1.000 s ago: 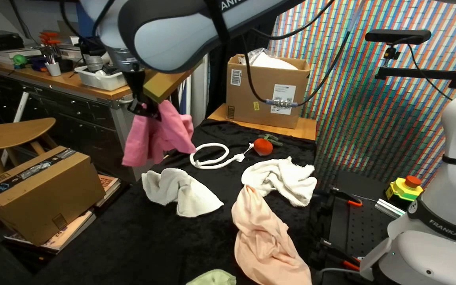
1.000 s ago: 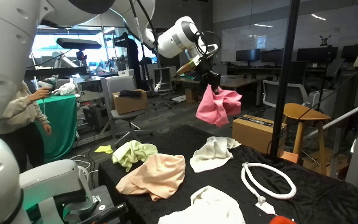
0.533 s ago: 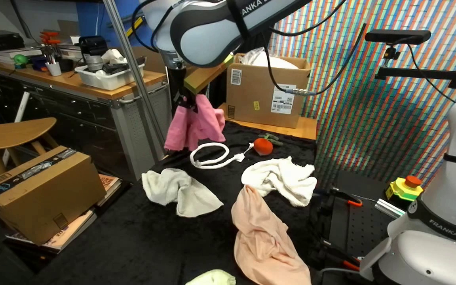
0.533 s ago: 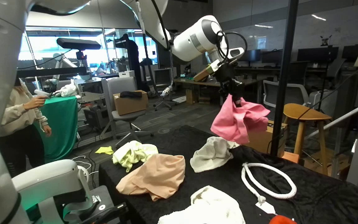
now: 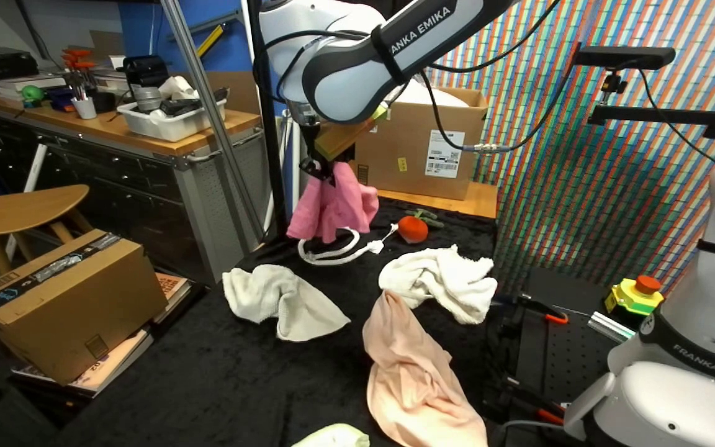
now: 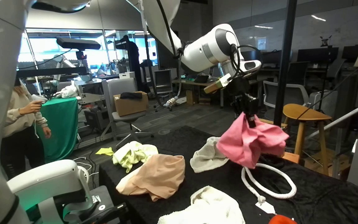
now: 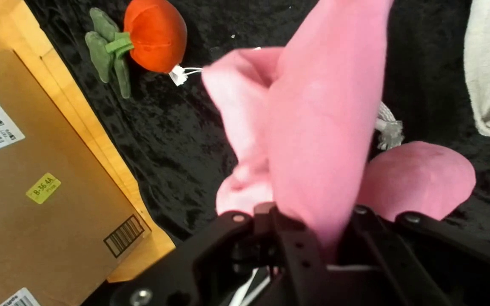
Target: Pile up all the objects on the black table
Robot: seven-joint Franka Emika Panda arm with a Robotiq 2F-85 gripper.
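My gripper (image 6: 249, 119) is shut on a pink cloth (image 6: 252, 141), which hangs in folds above the black table (image 5: 227, 385). The pink cloth in the wrist view (image 7: 321, 110) hides part of the white rope loop (image 6: 286, 179) below it. A grey-white cloth (image 5: 289, 304) lies beside the rope. A white cloth (image 5: 444, 279) and a peach cloth (image 5: 419, 379) lie close together. A pale green cloth (image 6: 134, 154) lies beyond the peach one. An orange-red plush vegetable with green leaves (image 7: 155, 36) lies near the table's end.
A large cardboard box (image 5: 419, 152) stands on wood at the table's end. A dark upright pole (image 6: 286, 62) rises beside the table. Another cardboard box (image 5: 66, 304) and a wooden stool (image 6: 306, 112) stand off the table's side.
My gripper has carried the pink cloth rightward in both exterior views, from near the grey-white cloth to over the rope, and has lowered in the last half second. The table objects have not moved.
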